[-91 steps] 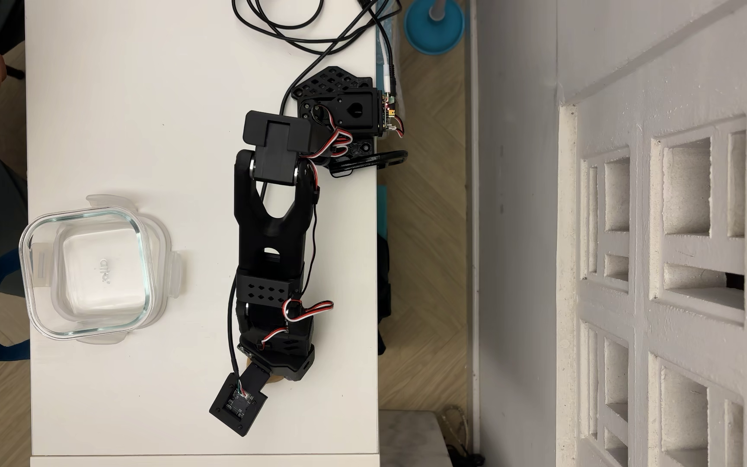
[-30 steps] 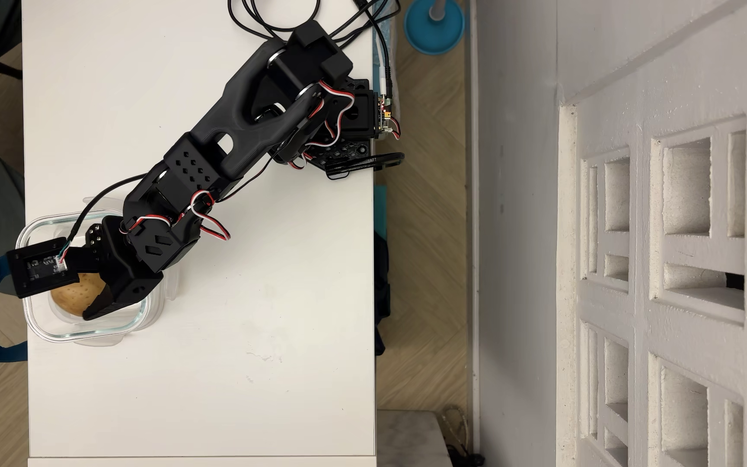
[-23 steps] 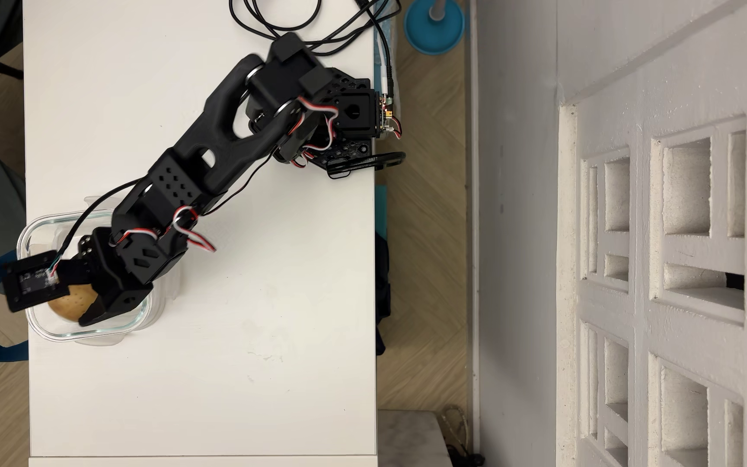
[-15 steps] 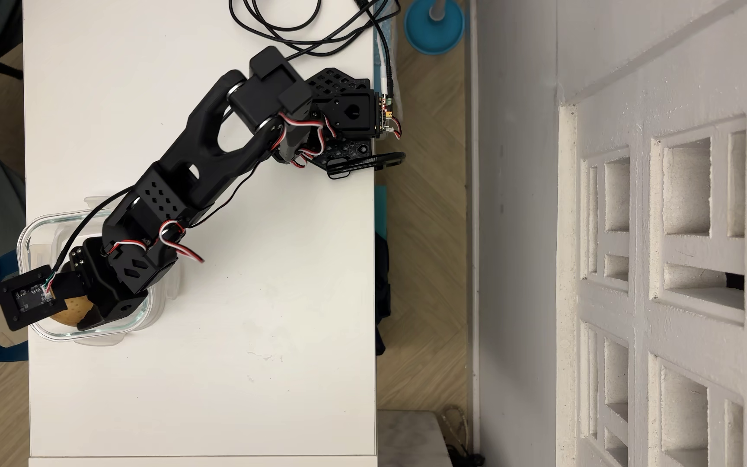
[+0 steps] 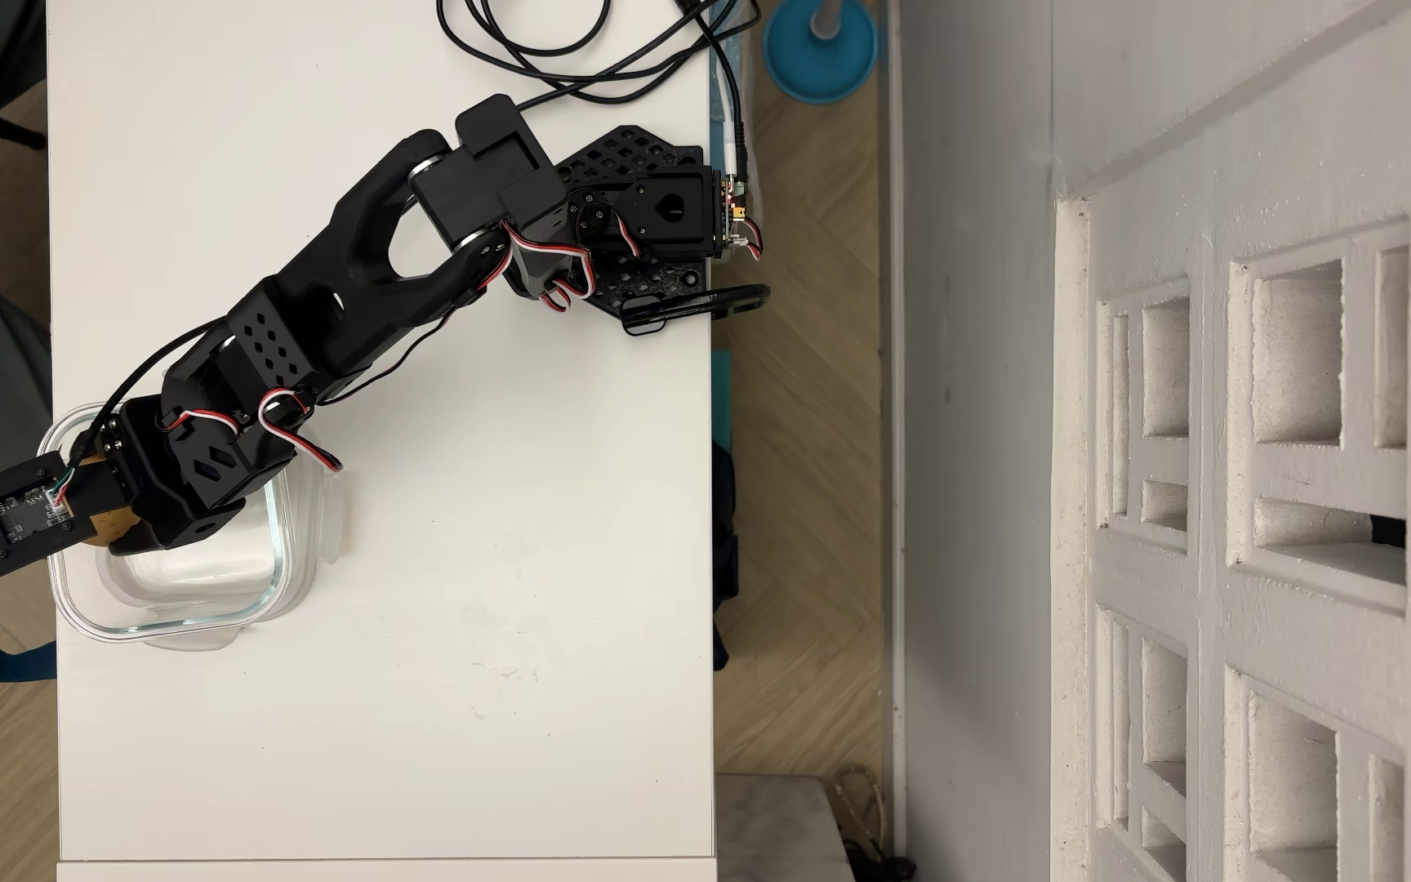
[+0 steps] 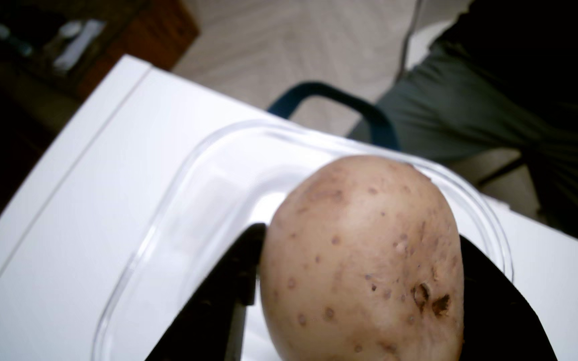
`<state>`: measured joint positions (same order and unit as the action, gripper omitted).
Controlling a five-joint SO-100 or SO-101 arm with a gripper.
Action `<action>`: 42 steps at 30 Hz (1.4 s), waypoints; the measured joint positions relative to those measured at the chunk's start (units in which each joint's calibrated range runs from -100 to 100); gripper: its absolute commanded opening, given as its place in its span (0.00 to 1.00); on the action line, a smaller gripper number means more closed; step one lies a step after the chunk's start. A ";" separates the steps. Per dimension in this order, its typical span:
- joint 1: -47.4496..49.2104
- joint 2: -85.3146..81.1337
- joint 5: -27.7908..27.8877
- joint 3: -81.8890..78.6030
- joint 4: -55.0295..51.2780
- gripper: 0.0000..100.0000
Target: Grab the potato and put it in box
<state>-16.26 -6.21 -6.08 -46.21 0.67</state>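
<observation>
Above box (image 5: 176,606), end effector (image 6: 360,250) clamping potato (image 6: 360,263)

The oval, tan-skinned potato (image 6: 360,263) is speckled with small dark dots and carries a brown blemish low on its right side in the wrist view. It is pinched on both flanks, held above the square clear glass box (image 5: 176,611) with rounded corners and a greenish rim. In the overhead view only a sliver of potato (image 5: 110,527) shows. The box sits upright against the desk's left edge there, resting on a translucent plastic lid.
</observation>
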 measured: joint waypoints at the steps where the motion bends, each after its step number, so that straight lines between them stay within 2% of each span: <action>1: 0.00 0.00 0.00 0.00 0.00 0.03; 8: 1.10 0.00 0.00 0.00 0.00 0.03; 14: 8.17 0.00 0.00 0.00 0.00 0.03; 22: 12.73 0.00 0.00 0.00 0.00 0.04; 29: 12.88 0.00 0.00 0.00 0.00 0.25; 40: 12.88 0.00 0.00 -0.81 0.00 0.26; 42: 12.88 0.09 0.00 -0.90 0.00 0.32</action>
<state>-3.38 -6.12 -6.08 -47.11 0.67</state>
